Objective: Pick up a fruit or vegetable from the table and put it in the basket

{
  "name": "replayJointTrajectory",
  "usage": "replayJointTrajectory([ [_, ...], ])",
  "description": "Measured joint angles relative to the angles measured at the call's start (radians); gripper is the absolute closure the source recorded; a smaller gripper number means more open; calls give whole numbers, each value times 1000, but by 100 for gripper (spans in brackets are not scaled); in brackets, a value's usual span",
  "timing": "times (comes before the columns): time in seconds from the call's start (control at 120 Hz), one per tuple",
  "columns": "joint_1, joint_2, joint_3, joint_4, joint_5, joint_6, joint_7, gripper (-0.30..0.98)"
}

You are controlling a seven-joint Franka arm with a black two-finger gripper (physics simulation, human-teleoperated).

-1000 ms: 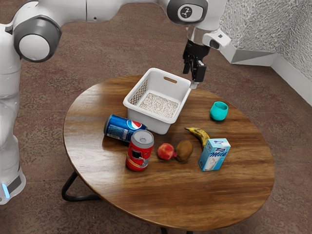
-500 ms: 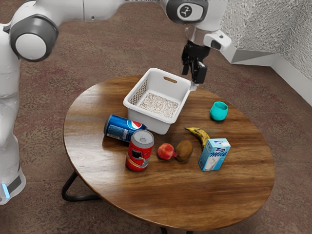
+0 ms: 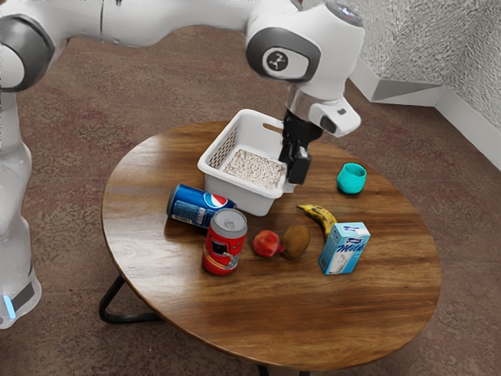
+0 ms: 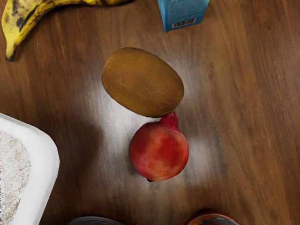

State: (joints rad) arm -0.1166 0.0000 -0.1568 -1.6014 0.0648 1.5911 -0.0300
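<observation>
Pincer point(image 3: 289, 174) hangs open by basket point(image 3: 241, 194) rim, on the exterior view's right. On worktop point(image 3: 313, 329), pomegranate point(image 4: 159, 152) touches kiwi point(image 4: 143, 82); banana point(image 3: 316, 212) just beyond, nr milk ctn point(image 3: 344, 252).

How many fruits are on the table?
3. Banana beyond the milk carton in the exterior view, kiwi between the carton and the pomegranate, pomegranate between the kiwi and the red can. The arm or basket could hide another.
</observation>
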Motion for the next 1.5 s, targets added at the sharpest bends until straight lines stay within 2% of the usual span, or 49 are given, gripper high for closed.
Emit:
replayJointTrajectory([
  [0.167, -6, 46, -36, 13, 44, 39, 25, 0],
  [0.3, -20, 83, -31, 11, 17, 51, 54, 0],
  [0.392, -49, 89, 51, -14, -16, 65, 80, 0],
  [0.492, -23, 103, 76, -31, -35, 81, 111, 0],
  [0.792, -18, 110, 80, -37, -55, 97, 186, 0],
  [1.5, -18, 188, 80, -48, -55, 136, 267, 0],
])
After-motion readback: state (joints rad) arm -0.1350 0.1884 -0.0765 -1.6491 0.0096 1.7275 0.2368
